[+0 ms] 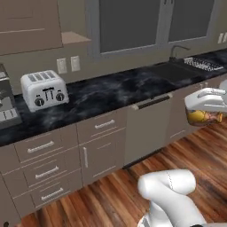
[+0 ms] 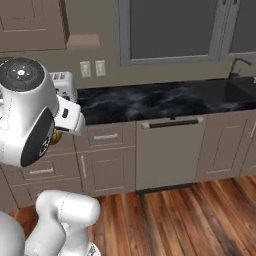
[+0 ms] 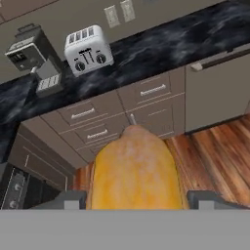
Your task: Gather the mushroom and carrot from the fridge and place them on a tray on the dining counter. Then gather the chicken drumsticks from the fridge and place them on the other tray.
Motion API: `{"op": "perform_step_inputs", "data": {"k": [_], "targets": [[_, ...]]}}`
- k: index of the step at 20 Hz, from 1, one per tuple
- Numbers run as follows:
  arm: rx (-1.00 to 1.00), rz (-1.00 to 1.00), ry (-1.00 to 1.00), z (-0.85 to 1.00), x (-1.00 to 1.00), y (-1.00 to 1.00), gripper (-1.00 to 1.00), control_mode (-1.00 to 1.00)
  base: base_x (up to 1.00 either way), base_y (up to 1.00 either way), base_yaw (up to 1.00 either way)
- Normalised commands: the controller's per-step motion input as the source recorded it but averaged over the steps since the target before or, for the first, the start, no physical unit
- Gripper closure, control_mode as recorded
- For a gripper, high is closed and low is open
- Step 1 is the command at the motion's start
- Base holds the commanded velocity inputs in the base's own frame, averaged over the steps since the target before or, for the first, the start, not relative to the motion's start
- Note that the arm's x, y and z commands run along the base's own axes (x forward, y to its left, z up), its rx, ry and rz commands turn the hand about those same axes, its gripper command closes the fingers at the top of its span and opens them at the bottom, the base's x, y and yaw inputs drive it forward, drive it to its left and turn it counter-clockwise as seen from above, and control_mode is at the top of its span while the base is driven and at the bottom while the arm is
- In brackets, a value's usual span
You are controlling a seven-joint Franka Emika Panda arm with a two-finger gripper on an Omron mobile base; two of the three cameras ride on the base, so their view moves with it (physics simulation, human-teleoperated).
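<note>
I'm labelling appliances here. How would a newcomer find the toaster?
Start at the black marble counter below the windows and follow it left. The toaster stands there, by the wall outlets: a silver box with top slots and two front dials.

place: kitchen | signs: toaster (image 1: 45, 90), marble counter (image 1: 115, 91), sink (image 1: 175, 71), drawers (image 1: 46, 159)

drumsticks: 1 (image 3: 133, 171) | toasters: 1 (image 1: 44, 90) | wall outlets: 4 (image 1: 62, 66) | faucets: 1 (image 1: 178, 49)
</note>
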Motion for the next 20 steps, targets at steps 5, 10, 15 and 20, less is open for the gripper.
{"op": "perform_step_inputs", "data": {"k": [5,10,15,20], "targets": [[0.00,0.00,0.00,0.00,0.00,0.00,1.00,1.00,-0.35,0.77,0.43],[0.00,0.00,0.00,0.00,0.00,0.00,1.00,1.00,-0.40,0.73,0.43],[0.00,0.00,0.00,0.00,0.00,0.00,1.00,1.00,-0.88,0.23,0.35],[0.00,0.00,0.00,0.00,0.00,0.00,1.00,1.00,-0.88,-0.19,0.28]]}}
